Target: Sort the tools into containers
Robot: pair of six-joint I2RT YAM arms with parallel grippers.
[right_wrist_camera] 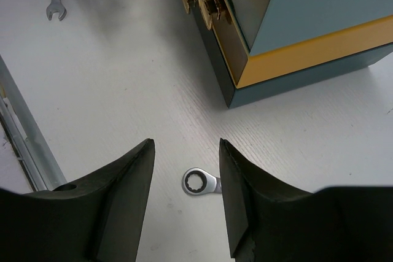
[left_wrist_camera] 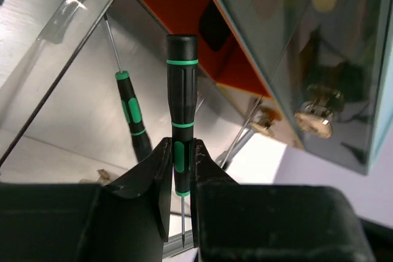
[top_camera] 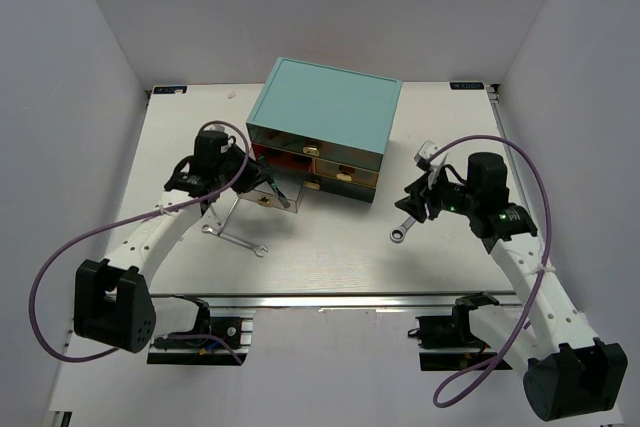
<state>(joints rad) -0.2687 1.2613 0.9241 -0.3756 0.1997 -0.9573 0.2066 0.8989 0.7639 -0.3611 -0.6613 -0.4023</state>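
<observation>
The left claw [left_wrist_camera: 180,154] pinches a screwdriver [left_wrist_camera: 182,84], its long axis aimed into the drawer [left_wrist_camera: 73,108] just ahead, while the right claw [right_wrist_camera: 186,145] stands wide over a wrench [right_wrist_camera: 198,183].

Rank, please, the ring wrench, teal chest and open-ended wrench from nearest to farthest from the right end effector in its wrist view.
1. Ring wrench: between the fingers of the right end effector.
2. Teal chest: upper right.
3. Open-ended wrench: far upper left.
</observation>
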